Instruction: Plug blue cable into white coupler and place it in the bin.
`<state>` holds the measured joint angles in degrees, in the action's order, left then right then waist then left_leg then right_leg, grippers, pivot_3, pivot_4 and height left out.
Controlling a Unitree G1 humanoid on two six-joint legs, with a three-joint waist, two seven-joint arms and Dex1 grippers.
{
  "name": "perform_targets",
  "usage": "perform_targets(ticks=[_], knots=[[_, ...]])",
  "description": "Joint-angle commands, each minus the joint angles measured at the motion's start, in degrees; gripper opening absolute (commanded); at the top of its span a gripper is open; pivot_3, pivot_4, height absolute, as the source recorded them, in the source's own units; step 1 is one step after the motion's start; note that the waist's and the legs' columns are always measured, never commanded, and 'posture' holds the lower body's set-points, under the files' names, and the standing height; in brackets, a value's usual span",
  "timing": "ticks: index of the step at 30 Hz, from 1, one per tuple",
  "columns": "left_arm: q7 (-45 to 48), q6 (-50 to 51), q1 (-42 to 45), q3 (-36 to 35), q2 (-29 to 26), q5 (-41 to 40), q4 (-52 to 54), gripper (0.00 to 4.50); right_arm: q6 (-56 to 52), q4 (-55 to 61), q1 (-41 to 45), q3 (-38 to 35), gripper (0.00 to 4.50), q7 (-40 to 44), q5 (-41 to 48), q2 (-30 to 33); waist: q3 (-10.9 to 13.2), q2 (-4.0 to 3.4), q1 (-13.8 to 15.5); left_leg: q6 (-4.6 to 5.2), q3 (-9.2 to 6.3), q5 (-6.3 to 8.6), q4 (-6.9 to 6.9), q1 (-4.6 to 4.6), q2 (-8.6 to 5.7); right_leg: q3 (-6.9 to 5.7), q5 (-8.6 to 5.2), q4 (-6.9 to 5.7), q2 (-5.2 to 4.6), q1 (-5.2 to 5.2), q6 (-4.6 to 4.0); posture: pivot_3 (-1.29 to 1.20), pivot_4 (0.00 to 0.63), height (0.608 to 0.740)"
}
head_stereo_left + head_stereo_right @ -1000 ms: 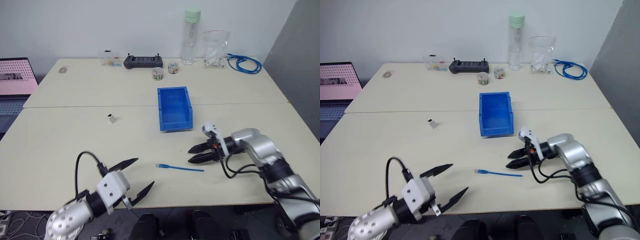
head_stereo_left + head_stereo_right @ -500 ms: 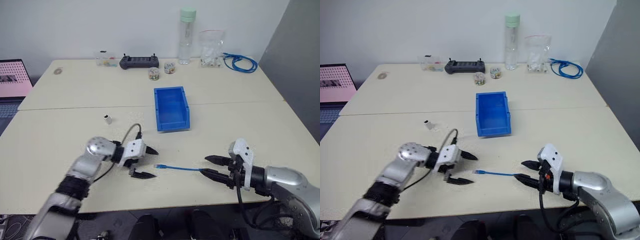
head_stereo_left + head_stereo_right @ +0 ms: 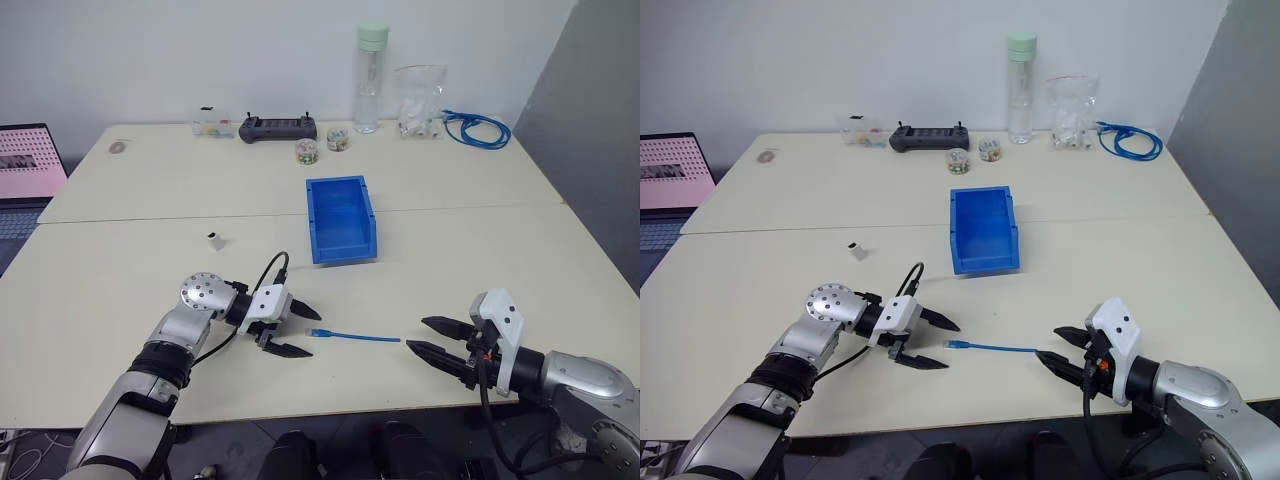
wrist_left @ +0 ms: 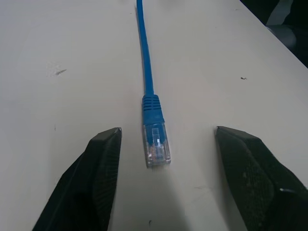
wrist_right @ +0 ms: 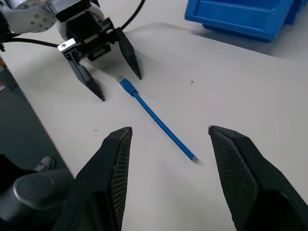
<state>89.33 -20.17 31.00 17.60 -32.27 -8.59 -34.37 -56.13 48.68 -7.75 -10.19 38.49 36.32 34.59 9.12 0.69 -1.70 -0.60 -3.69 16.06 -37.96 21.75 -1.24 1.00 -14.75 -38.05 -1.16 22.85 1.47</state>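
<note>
Fingers of my right gripper [image 3: 432, 339] stand apart, empty, just off the far end of the blue cable [image 3: 358, 336], which lies straight and flat on the table [image 3: 120, 270]. At the cable's clear-plug end my left gripper [image 3: 297, 330] is spread too, one black finger [image 4: 98, 163] on each side of the plug, neither touching it. Beyond the cable sits the bin [image 3: 341, 217], open side up. Left of the bin, well apart from the cable, stands the white coupler [image 3: 215, 240]
</note>
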Motion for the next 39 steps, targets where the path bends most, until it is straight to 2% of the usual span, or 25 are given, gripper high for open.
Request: perform_targets(ticks=[1, 3, 4, 6, 8, 10, 16, 20, 24, 27, 29, 33, 36, 39], knots=[[-0.1, -0.3, -2.0, 2.1, -0.1, 3.8, -2.9, 2.71, 2.0, 2.4, -0.4, -0.7, 2.73, 2.1, 2.1, 3.4, 0.0, 0.0, 0.1, 0.0, -0.04, 0.0, -0.01, -0.02, -0.01, -0.02, -0.01, 0.04, 0.0, -0.06, 0.01, 0.0, 0.15, 0.74], [-0.4, 0.0, -1.9, 2.4, 0.1, 4.3, -3.4, 2.55, 2.6, 2.5, -0.6, -0.1, 2.73, 2.4, 2.8, 4.3, 0.0, 0.01, 0.1, 0.0, -0.1, 0.0, 0.0, -0.14, -0.03, -0.06, -0.03, 0.1, 0.0, -0.25, 0.04, 0.0, 0.15, 0.74], [-0.4, 0.0, -2.0, 2.5, 0.0, 4.5, -3.5, 2.31, 2.8, 2.5, -0.6, 0.2, 2.73, 2.3, 3.0, 4.5, 0.0, 0.0, 0.1, 0.0, -0.14, 0.0, 0.01, -0.24, -0.03, -0.07, -0.04, 0.14, -0.01, -0.39, 0.05, 0.0, 0.15, 0.74], [-0.3, 0.3, -2.2, 2.7, -0.1, 4.7, -3.5, 2.25, 3.3, 2.4, -0.6, 0.6, 2.73, 2.3, 3.3, 5.1, 0.0, -0.01, 0.1, 0.01, -0.25, 0.01, 0.04, -0.44, -0.03, -0.07, -0.09, 0.24, -0.03, -0.65, 0.06, 0.0, 0.15, 0.74], [-0.7, 0.3, -2.3, 2.7, -0.3, 4.9, -3.4, 1.85, 3.9, 2.1, -0.7, 1.0, 2.73, 2.3, 3.4, 5.5, 0.0, 0.0, 0.2, 0.01, -0.26, 0.01, 0.06, -0.51, -0.03, -0.06, -0.11, 0.28, -0.07, -0.75, 0.07, 0.0, 0.15, 0.74], [-1.2, 1.3, -2.3, 2.6, -0.3, 4.8, -3.4, 1.73, 4.5, 1.5, -0.6, 1.3, 2.73, 2.1, 3.2, 5.7, 0.0, -0.01, 0.2, 0.0, -0.26, 0.01, 0.06, -0.61, -0.03, -0.06, -0.12, 0.3, -0.11, -0.84, 0.08, 0.0, 0.15, 0.74], [-1.9, 6.4, -3.9, 2.0, -0.2, 3.3, -0.1, 0.84, 5.1, 1.3, -1.2, 2.3, 2.73, 0.2, 4.0, 4.8, 0.0, -0.01, 0.2, 0.0, -0.3, 0.02, 0.08, -0.71, -0.03, -0.04, -0.14, 0.32, -0.18, -0.94, 0.08, 0.0, 0.15, 0.74], [-6.4, 26.4, -3.5, -1.7, 2.0, -3.0, 6.8, 0.23, 5.3, 1.9, -1.7, 3.9, 2.73, -1.3, 4.1, 4.4, 0.0, 0.01, 0.2, 0.0, -0.3, 0.02, 0.09, -0.7, -0.02, -0.03, -0.16, 0.33, -0.2, -0.94, 0.11, 0.0, 0.15, 0.74], [-11.1, 51.0, -3.0, -5.6, 1.9, -11.8, 18.8, 0.23, 3.7, 2.5, -2.2, 2.6, 2.73, -2.9, 8.1, 3.4, 0.1, 0.17, 0.4, 0.0, -0.42, 0.02, 0.04, -0.54, -0.06, -0.12, -0.18, 0.33, -0.19, -0.87, 0.14, 0.0, 0.15, 0.74], [-18.0, 79.8, -1.2, -13.5, 3.4, -28.0, 30.9, 0.23, 0.5, -0.1, -0.2, -2.0, 2.73, -10.0, 22.7, -0.9, 0.3, 0.36, 0.2, -0.01, -0.52, 0.01, -0.02, -0.12, -0.04, -0.17, -0.18, 0.29, -0.19, -0.5, 0.15, 0.0, 0.15, 0.74], [-22.5, 91.7, -1.1, -18.4, 5.2, -35.3, 35.2, 0.23, -0.5, -2.2, 1.1, -3.1, 2.73, -15.4, 33.0, -2.2, 0.3, 0.37, 0.1, -0.01, -0.62, 0.01, -0.03, 0.07, 0.0, -0.24, -0.17, 0.26, -0.2, -0.33, 0.14, 0.0, 0.15, 0.74], [-30.9, 104.5, -2.3, -26.2, 10.7, -43.8, 40.3, 0.23, 2.0, -6.9, 2.8, -0.7, 2.73, -26.3, 52.2, -2.7, 0.3, 0.33, 0.0, -0.01, -0.6, 0.01, 0.02, 0.04, -0.01, -0.21, -0.18, 0.23, -0.24, -0.32, 0.11, 0.0, 0.15, 0.74], [-36.0, 110.9, -2.7, -31.1, 14.5, -47.6, 41.2, 0.23, 4.9, -9.5, 5.3, 1.7, 2.73, -33.0, 59.3, -3.6, 0.3, 0.32, 0.0, -0.02, -0.6, 0.01, 0.01, 0.03, -0.01, -0.2, -0.18, 0.2, -0.23, -0.31, 0.11, 0.0, 0.15, 0.74], [-39.5, 112.7, -3.9, -32.4, 15.4, -51.8, 42.3, 0.23, 8.2, -10.3, 7.8, 4.0, 2.73, -38.1, 65.8, -4.5, 0.3, 0.32, 0.0, -0.02, -0.59, 0.0, 0.0, 0.02, -0.02, -0.19, -0.18, 0.2, -0.22, -0.32, 0.11, 0.0, 0.15, 0.74]])
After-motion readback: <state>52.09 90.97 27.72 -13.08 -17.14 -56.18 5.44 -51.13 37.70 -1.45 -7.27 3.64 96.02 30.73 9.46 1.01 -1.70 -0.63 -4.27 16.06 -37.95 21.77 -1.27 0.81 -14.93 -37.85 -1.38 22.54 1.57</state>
